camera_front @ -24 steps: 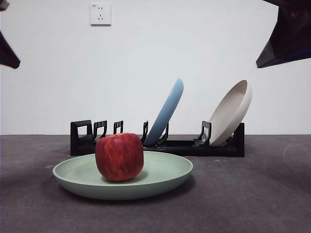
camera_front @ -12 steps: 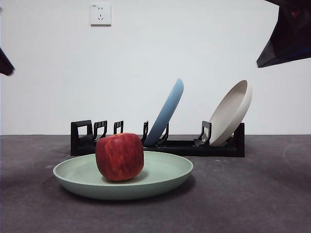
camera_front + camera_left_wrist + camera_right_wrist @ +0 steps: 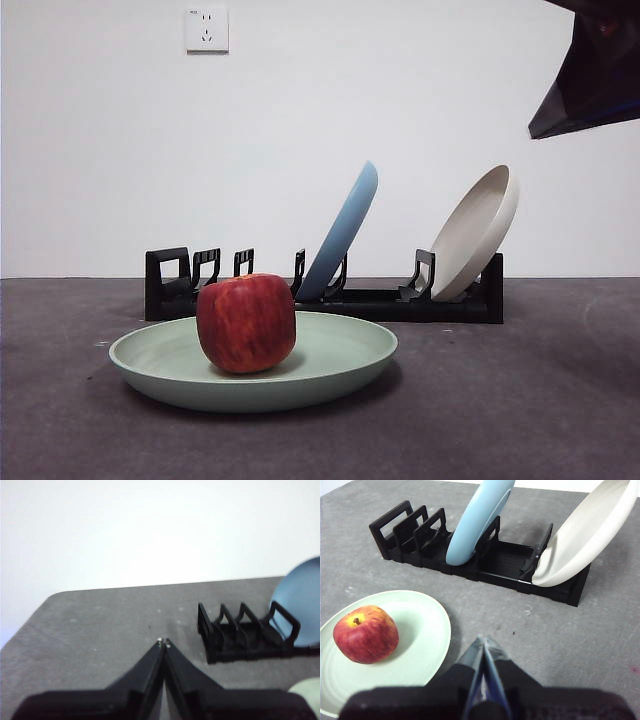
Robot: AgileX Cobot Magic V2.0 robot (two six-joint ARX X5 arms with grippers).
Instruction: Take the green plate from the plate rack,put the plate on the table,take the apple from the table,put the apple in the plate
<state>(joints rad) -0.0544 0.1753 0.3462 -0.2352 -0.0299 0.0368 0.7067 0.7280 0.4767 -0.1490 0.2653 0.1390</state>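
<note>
— Table (image 3: 540, 420)? Dark grey, matte; white wall behind, socket (image 3: 206, 29) at 11 o'clock.
— Apple (image 3: 246, 322)? On green plate (image 3: 340, 365), before plate rack (image 3: 460, 302).
— Left gripper (image 3: 164, 643), right gripper (image 3: 484, 640)? Jaws closed, gripping nothing.

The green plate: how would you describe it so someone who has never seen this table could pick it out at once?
Find the long black plate rack across the back of the table; a light blue plate and a cream-white plate lean in it. The green plate lies flat in front of the rack. Alone among the three, it is pale mint and holds the apple.
</note>
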